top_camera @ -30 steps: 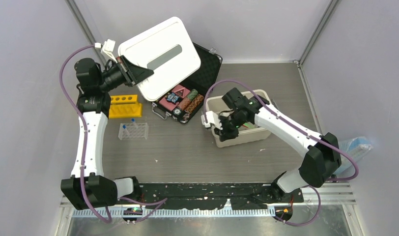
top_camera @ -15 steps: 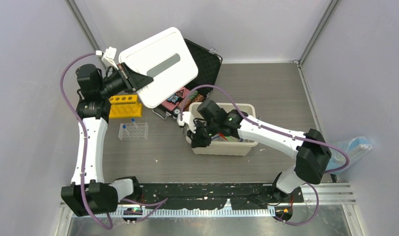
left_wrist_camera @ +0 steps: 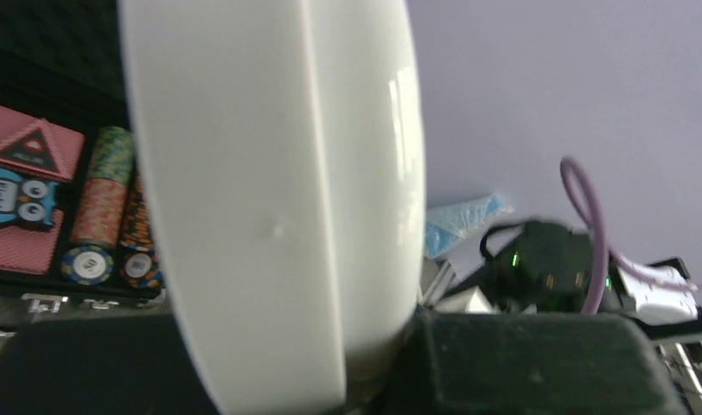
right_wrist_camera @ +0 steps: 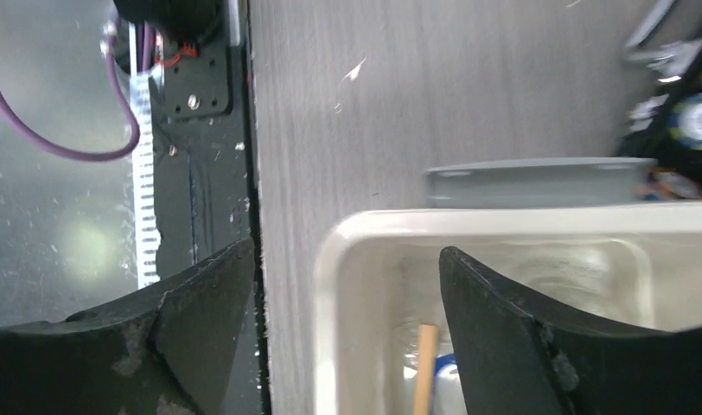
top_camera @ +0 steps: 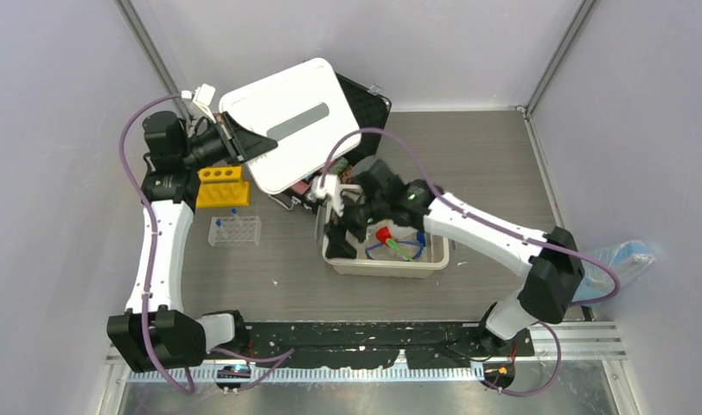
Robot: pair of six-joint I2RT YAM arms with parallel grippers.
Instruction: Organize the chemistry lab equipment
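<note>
My left gripper [top_camera: 244, 143] is shut on the edge of a white lid [top_camera: 291, 121], held up and tilted over the black case; in the left wrist view the lid [left_wrist_camera: 270, 190] fills the space between the jaws. My right gripper [top_camera: 333, 232] stands open above the front left corner of the beige bin [top_camera: 386, 265], one finger to either side of the front wall. Inside the bin lie a red-capped bottle [top_camera: 384, 233], blue goggles [top_camera: 421, 242], a green spatula [top_camera: 405, 252] and a wooden stick [right_wrist_camera: 425, 372]. The yellow tube rack [top_camera: 220, 187] and the clear tube rack [top_camera: 235, 231] with blue-capped tubes stand at the left.
The black case of poker chips [left_wrist_camera: 97, 225] lies open at the back, mostly covered by the lid in the top view. Grey walls close in the left, back and right. A blue bag [top_camera: 628, 255] lies off the table's right edge.
The right gripper dragged the bin left and toward the front, then opened off its wall. The left arm shifted the lid only slightly over the case.
</note>
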